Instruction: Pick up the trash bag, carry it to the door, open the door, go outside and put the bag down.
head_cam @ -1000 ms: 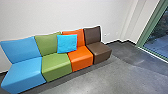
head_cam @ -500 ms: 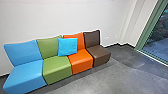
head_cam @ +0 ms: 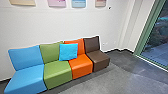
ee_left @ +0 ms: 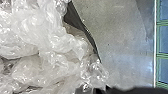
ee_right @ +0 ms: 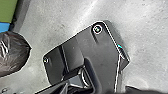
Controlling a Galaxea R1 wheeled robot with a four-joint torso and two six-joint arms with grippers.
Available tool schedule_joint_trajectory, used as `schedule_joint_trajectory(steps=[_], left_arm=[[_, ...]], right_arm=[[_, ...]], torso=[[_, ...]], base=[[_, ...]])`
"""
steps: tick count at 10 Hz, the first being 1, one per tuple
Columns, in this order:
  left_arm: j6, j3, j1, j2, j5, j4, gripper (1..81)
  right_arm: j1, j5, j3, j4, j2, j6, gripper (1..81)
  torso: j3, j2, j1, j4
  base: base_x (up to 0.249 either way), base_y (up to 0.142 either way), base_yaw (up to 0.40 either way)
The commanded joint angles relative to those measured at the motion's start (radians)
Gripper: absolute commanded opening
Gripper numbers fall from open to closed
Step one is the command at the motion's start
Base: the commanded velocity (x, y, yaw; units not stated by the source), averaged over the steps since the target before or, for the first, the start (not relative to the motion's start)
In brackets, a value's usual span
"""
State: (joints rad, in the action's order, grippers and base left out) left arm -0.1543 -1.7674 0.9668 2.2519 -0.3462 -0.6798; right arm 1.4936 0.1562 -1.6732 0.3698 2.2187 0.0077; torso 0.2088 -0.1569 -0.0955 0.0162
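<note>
Crumpled, shiny translucent plastic of the trash bag (ee_left: 37, 37) shows large and close in the left wrist view, with a dark edge beside it. A rounded, darker-looking part of a bag (ee_right: 13, 53) is in the right wrist view, apart from the robot's own dark plate. How either gripper stands, and whether one grips the bag, I cannot make out. Glass in a green frame (head_cam: 141, 42) stands at the right of the head view; whether it is the door, I cannot tell.
A row of joined seats, blue (head_cam: 25, 77), green, orange and brown (head_cam: 101, 60), stands along the white wall with a light blue cushion (head_cam: 68, 51) on it. Grey floor (head_cam: 117, 80) lies in front. Colourful panels (head_cam: 78, 3) hang on the wall.
The head camera's view has shifted upward, so that the wall panels now show above the seats. No thing has visibly moved by itself.
</note>
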Motion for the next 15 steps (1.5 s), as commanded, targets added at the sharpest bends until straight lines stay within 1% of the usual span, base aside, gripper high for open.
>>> schedule_joint_trajectory(steps=[1, 3, 4, 6, 8, 9, 10, 11, 12, 14, 15], left_arm=[[-0.048, 0.013, -0.033, -0.05, -0.073, -0.011, 1.0], [-0.077, 0.013, 0.026, -0.055, -0.04, -0.011, 1.0], [-0.094, 0.013, 0.049, -0.052, -0.039, -0.011, 1.0], [-0.1, 0.013, 0.083, -0.058, -0.011, -0.011, 1.0], [-0.117, 0.011, 0.102, -0.054, -0.005, -0.011, 1.0], [-0.119, 0.002, 0.108, -0.04, -0.007, -0.011, 1.0], [-0.119, -0.018, 0.115, -0.018, -0.007, -0.011, 1.0], [-0.119, -0.032, 0.122, -0.001, -0.008, -0.009, 1.0], [-0.128, -0.053, 0.134, 0.017, -0.008, -0.009, 1.0], [-0.136, -0.084, 0.152, 0.052, -0.008, -0.009, 1.0], [-0.146, -0.098, 0.158, 0.071, -0.008, -0.009, 1.0]], right_arm=[[-0.034, -0.07, 0.009, -0.015, -0.04, -0.003, 81.1], [-0.042, -0.07, -0.008, -0.019, -0.018, -0.003, 81.1], [-0.046, -0.07, -0.023, -0.02, 0.0, -0.003, 81.1], [-0.046, -0.072, -0.055, -0.022, 0.026, -0.005, 81.1], [-0.052, -0.075, -0.107, -0.035, 0.079, -0.005, 81.1], [-0.057, -0.092, -0.141, -0.038, 0.115, -0.005, 81.1], [-0.058, -0.102, -0.176, -0.042, 0.147, -0.005, 81.1], [-0.058, -0.102, -0.193, -0.042, 0.163, -0.005, 81.1], [-0.058, -0.104, -0.204, -0.045, 0.176, -0.005, 81.1], [-0.058, -0.104, -0.207, -0.052, 0.186, -0.005, 81.1], [-0.058, -0.102, -0.207, -0.052, 0.186, -0.005, 81.1]], torso=[[0.001, 0.096, 0.061, 0.0], [-0.012, 0.157, 0.095, 0.0], [-0.013, 0.157, 0.095, 0.0], [-0.013, 0.157, 0.095, 0.0], [-0.013, 0.157, 0.095, 0.0], [-0.013, 0.157, 0.095, 0.0], [-0.061, 0.143, 0.095, 0.0], [-0.074, 0.147, 0.095, 0.0], [-0.088, 0.149, 0.095, 0.0], [-0.134, 0.15, 0.095, 0.0], [-0.102, 0.15, 0.095, 0.0]], base=[[0.0, 0.0, 0.0], [0.0, 0.0, 0.0], [0.0, 0.0, 0.0], [0.0, 0.0, 0.0], [0.0, 0.0, 0.0], [0.0, 0.0, 0.0], [0.0, 0.0, 0.0], [0.0, 0.0, 0.0], [0.0, 0.0, 0.0], [0.0, 0.0, 0.0], [0.0, 0.0, 0.0]])
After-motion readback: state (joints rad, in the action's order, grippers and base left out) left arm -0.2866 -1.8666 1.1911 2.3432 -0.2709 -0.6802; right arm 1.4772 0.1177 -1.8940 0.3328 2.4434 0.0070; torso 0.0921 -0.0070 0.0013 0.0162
